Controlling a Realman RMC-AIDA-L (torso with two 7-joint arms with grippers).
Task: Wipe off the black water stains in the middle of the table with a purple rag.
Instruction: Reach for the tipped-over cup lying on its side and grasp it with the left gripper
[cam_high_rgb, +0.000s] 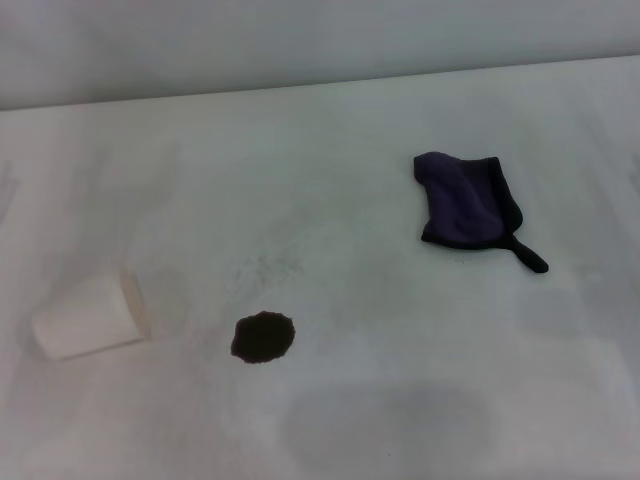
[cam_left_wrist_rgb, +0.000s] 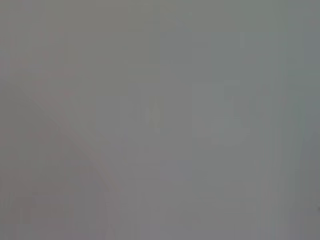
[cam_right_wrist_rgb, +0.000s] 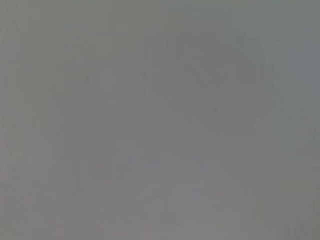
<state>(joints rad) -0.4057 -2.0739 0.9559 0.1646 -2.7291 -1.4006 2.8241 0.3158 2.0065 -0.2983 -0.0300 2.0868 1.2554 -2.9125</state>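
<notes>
The black water stain (cam_high_rgb: 263, 337) is a small roundish dark blot with ragged edges on the white table (cam_high_rgb: 380, 300), a little left of the middle and towards the front. The purple rag (cam_high_rgb: 467, 200) lies flat on the table at the right, farther back, with black edging and a thin black strip (cam_high_rgb: 527, 257) trailing from its near corner. Rag and stain are well apart. Neither gripper shows in the head view. Both wrist views show only a plain grey surface, with no fingers and no objects.
A white paper cup (cam_high_rgb: 92, 316) lies on its side at the left, near the stain. Faint grey speckles (cam_high_rgb: 265, 268) mark the table just behind the stain. The table's back edge (cam_high_rgb: 320, 88) meets a pale wall.
</notes>
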